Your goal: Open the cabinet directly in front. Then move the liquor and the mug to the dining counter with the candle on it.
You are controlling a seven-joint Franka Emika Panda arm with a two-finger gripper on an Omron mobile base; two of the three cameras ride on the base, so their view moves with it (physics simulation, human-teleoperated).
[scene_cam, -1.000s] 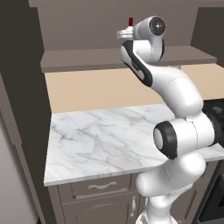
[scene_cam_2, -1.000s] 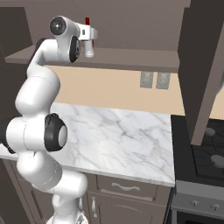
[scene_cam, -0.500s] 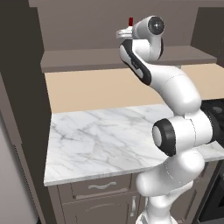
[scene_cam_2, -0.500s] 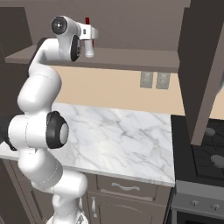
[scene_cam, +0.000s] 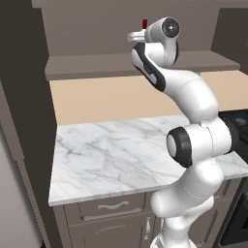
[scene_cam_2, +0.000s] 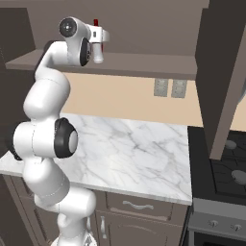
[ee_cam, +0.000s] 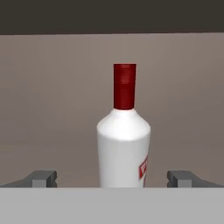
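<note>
The cabinet stands open, its shelf (scene_cam: 97, 65) (scene_cam_2: 144, 65) at the height of my hand. On the shelf the liquor (ee_cam: 124, 144) stands upright, a white bottle with a red cap (scene_cam: 145, 23) (scene_cam_2: 95, 22). My gripper (ee_cam: 111, 177) (scene_cam: 138, 36) (scene_cam_2: 103, 36) is level with the bottle's body and open. One fingertip (ee_cam: 43, 177) shows to each side of the bottle, with clear gaps between them and it. The mug, the dining counter and the candle are out of view.
The opened cabinet doors (scene_cam: 24, 97) (scene_cam_2: 221, 72) hang out at either side of the shelf. Below lie a marble worktop (scene_cam: 106, 155) (scene_cam_2: 134, 149) with a beige backsplash, drawers under it, and a stove (scene_cam_2: 226, 168) to the right.
The hand has crept slightly closer to the bottle. The jaws stay open.
</note>
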